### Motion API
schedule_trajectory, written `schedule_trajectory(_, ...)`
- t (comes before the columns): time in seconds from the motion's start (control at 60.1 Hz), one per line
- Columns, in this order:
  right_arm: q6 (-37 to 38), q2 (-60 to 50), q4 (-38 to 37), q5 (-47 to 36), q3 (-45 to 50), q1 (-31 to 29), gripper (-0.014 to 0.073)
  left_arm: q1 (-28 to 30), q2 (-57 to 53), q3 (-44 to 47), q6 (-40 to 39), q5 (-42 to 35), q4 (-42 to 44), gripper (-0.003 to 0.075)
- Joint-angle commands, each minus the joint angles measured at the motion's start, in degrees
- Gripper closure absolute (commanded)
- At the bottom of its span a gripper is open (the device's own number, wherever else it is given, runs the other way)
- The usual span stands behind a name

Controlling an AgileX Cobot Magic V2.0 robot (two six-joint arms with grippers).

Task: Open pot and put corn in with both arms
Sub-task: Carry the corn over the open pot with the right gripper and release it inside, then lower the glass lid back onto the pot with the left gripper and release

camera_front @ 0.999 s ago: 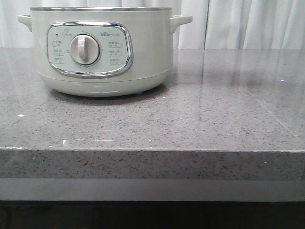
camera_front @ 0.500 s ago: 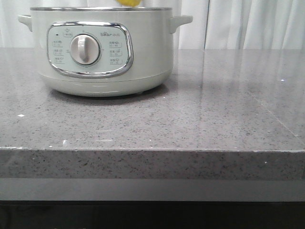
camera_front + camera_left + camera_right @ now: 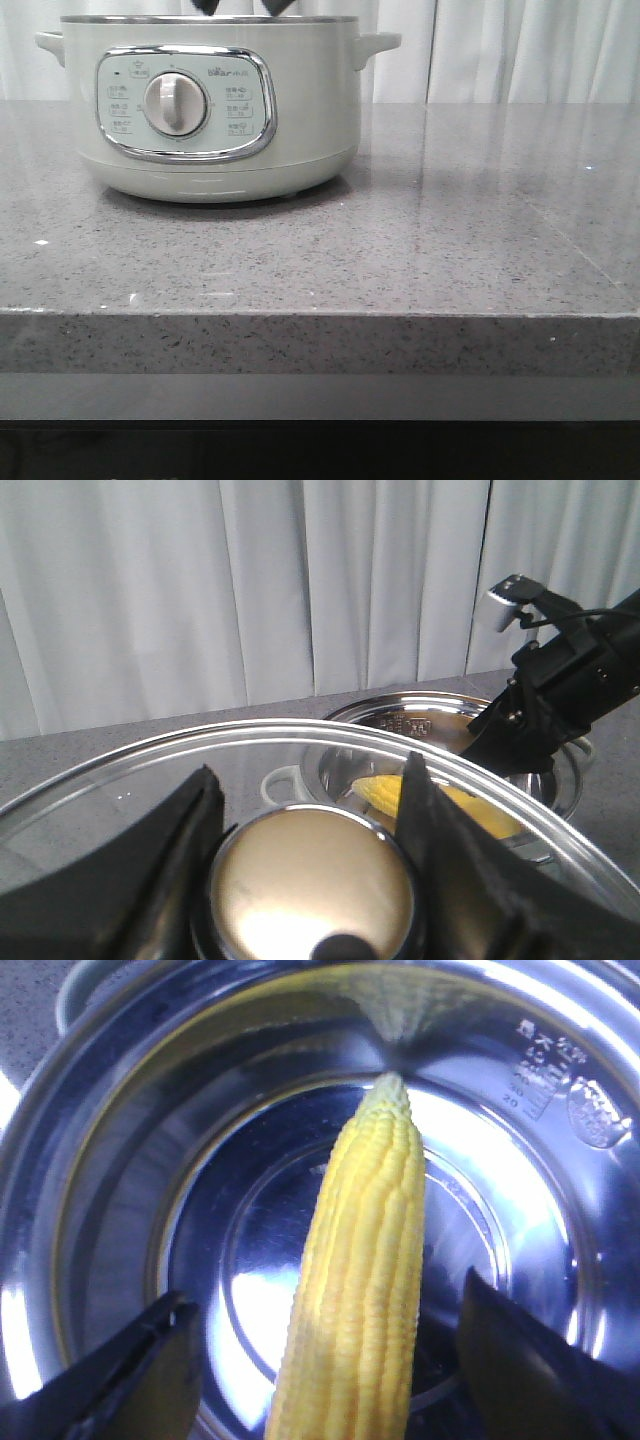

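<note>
Inside pot (image 3: 120, 1160): corn (image 3: 360, 1290) lying between released right claw (image 3: 330, 1380); left claw (image 3: 310, 810) grasping lid (image 3: 100, 790) knob (image 3: 315, 895) nearby.

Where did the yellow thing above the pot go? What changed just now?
Half a second ago a bit of yellow corn showed above the pot's rim; now dark fingertips show there instead. The corn now lies inside the pot, the right gripper open around it. The pot itself barely shifted.
</note>
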Motion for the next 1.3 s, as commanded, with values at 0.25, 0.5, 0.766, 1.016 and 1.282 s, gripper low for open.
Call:
schedule_trajectory(0.25,2.2,-22.5,0.4,-8.4,11.2,-0.2,0.0055,0.1,-0.2,-2.1,0.0,-9.1,0.3,0.0524)
schedule_trajectory(0.5,1.8,-42.1,-0.4,-22.3,39.6,-0.2,0.0055,0.1,0.8,-2.0,0.0,-9.2,0.1,0.0524)
schedule_trajectory(0.766,1.8,-56.3,-0.4,-27.1,59.6,-0.2,0.0055,0.0,6.3,-1.2,0.0,-15.3,-6.0,0.0524)
schedule_trajectory(1.016,1.8,-59.8,-0.4,-25.8,66.3,-0.2,0.0054,-2.5,15.8,-1.9,0.0,-27.6,-6.5,0.0524)
schedule_trajectory(1.282,1.8,-59.5,-0.4,-23.1,66.3,-0.2,0.0054,-8.3,31.4,-11.8,0.0,-31.0,-6.2,0.0524)
